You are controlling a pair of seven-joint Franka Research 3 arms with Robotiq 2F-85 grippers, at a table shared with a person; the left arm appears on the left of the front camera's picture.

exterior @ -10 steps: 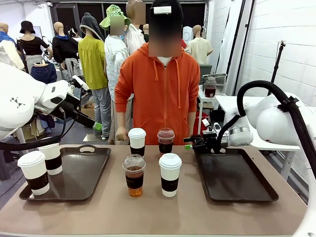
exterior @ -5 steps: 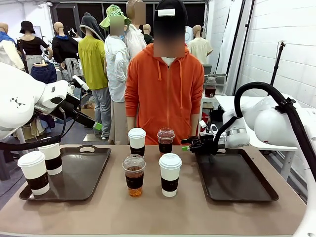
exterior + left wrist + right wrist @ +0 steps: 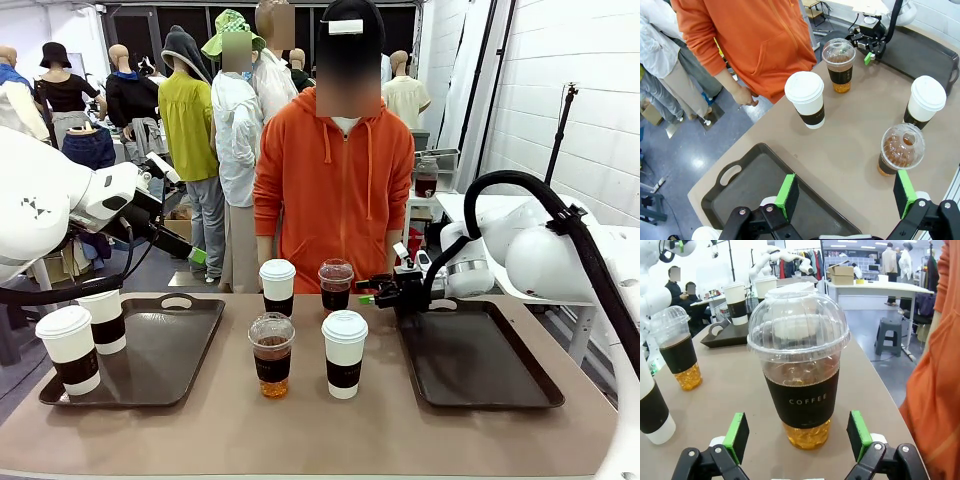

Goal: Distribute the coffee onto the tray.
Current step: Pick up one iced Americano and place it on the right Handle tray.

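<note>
Right gripper is wide open and empty. It lies level just above the bench, at the far-left corner of the right tray.

Key relation: the far clear cup is straight ahead of the fingers, on the side toward the bench's left edge. It's close, with no contact. In the right wrist view it's centred between the pads, which stop short of its wall. The cup is upright, so its long axis is vertical and square to the finger line.

My read is you need a straight advance, then a close on the dark sleeve. Go gently, since clear plastic will likely flex and the dome lid could pop. The far white cup stands just beside it on the far side from the gripper, so overshooting could knock that one.

Left gripper is also wide open and empty, up above the left tray and well apart from the loose cups. The right arm is clearly nearer.

Count:
- **Cups:** six in all, four white and two clear.
- **On the left tray:** two white, the left-tray cups, by the bench's left edge.
- **Mid-bench, between the trays:** four in a two-by-two block. The back row is the far white cup and far clear cup. The front row is the near clear cup and near white cup.
- **Trays:** two, and the right tray holds nothing.
</note>
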